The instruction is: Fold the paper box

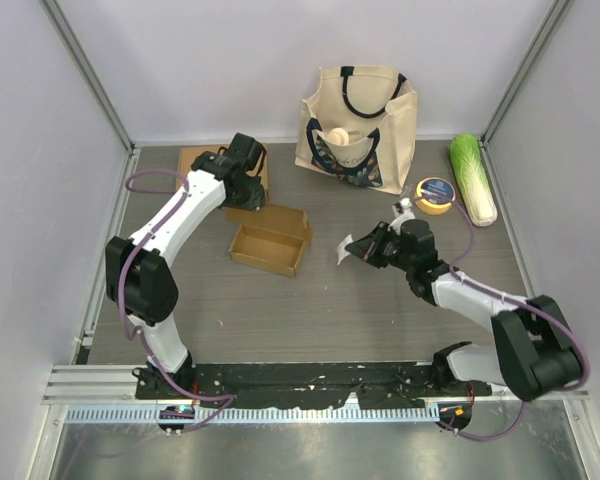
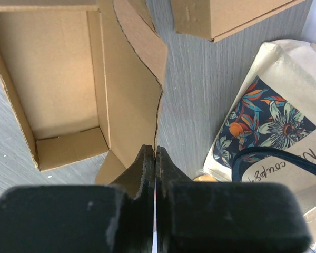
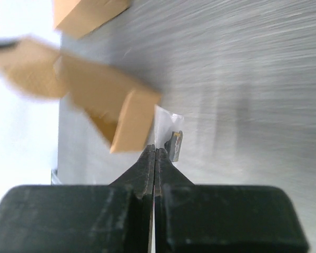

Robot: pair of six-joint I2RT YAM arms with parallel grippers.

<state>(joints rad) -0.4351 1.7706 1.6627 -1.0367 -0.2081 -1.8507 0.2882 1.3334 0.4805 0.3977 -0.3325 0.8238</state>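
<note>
Left end effector (image 2: 155,153): closed, pinching the lid flap (image 2: 134,79) edge.
Right end effector (image 3: 155,153): pressed together, well apart from the box.
Paper box (image 1: 270,240): mid-left on tabletop (image 1: 310,310), walls up, tray open.
Remaining: probably closing and tucking the lid.

We see the paper box (image 1: 270,240) in plain kraft brown with no print, and a second cardboard piece (image 1: 192,160) in the same brown. The tote bag (image 1: 400,130) is cream with navy handles and a navy panel patterned with orange, white and blue flowers. The cabbage (image 1: 474,178) runs from leaf green to white. The round tin (image 1: 435,195) is yellow under a dark lid. The table (image 1: 330,310) is dark grey with a fine streaked grain. The left arm (image 1: 180,215) and right arm (image 1: 470,295) are white with black joints and a purple cable (image 1: 155,173). The left gripper (image 2: 155,158) and right gripper (image 3: 155,155) are matte black. The small packet (image 3: 168,126) looks whitish and translucent, though blur leaves us unsure.
</note>
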